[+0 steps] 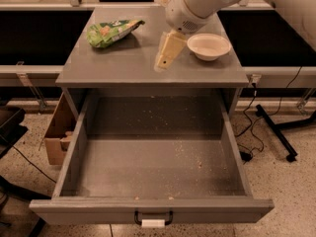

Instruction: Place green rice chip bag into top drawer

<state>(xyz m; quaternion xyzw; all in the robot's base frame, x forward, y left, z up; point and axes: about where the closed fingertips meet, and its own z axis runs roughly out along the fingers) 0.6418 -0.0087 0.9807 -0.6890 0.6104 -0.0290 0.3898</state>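
The green rice chip bag (111, 32) lies on the grey cabinet top (123, 68) at its back left, crinkled, with a dark-green label. The top drawer (153, 209) is pulled fully open below the cabinet top; it is empty apart from crumbs on its floor, with a small dark handle and white tag at the front. My gripper (165, 58) hangs from the white arm over the middle of the cabinet top, to the right of the bag and apart from it, its cream fingers pointing down-left. It holds nothing.
A white bowl (209, 46) stands on the cabinet top just right of the gripper. A cardboard box (58, 132) sits on the floor left of the drawer. Cables and a black stand leg (276, 132) lie on the floor to the right.
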